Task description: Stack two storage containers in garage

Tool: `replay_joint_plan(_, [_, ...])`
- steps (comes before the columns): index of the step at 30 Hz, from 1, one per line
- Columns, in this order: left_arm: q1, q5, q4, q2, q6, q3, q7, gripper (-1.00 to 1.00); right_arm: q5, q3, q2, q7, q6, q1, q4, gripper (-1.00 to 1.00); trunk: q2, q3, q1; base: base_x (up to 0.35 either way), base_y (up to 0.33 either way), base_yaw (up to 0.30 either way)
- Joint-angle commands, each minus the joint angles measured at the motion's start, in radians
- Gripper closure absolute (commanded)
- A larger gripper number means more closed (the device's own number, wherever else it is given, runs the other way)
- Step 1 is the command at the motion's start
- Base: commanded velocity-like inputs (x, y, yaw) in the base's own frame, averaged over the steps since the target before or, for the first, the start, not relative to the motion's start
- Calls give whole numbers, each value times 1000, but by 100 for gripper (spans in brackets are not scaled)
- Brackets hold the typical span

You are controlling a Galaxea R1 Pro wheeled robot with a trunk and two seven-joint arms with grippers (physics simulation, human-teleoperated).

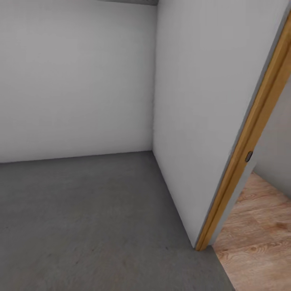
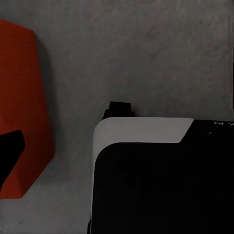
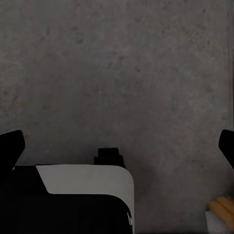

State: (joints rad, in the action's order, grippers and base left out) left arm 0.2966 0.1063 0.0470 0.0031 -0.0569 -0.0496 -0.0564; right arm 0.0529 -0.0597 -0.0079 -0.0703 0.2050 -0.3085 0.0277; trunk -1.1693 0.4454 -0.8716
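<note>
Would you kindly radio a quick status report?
Right gripper open, empty. Red-orange container beside left fingertip, over concrete floor. Open door right.

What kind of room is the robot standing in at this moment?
Probably a garage or similar bare room: plain white walls meet in a corner above a rough grey concrete floor. A wood-edged door at the right opens onto light wood planks, likely another room.

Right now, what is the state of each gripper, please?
Left gripper: cannot be told; one dark fingertip shows beside a red-orange container.
Right gripper: open, holding nothing, above the concrete floor.
</note>
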Motion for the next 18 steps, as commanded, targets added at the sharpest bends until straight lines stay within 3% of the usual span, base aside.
replay_joint_plan(1, [1, 10, 4, 0, -6, -6, 0, -100, 6, -6, 0, -2, 5, -1, 3, -100, -1, 0, 0, 0, 0, -293])
replay_joint_plan(12, [1, 10, 4, 0, -6, -6, 0, -100, 7, -6, 1, -2, 5, -1, 3, -100, -1, -6, 0, 5, 0, -293])
replay_joint_plan(18, [1, 10, 4, 1, -6, -6, 0, -100, 6, -6, 2, -2, 4, -1, 3, -100, -1, -8, 0, 237, 23, -149])
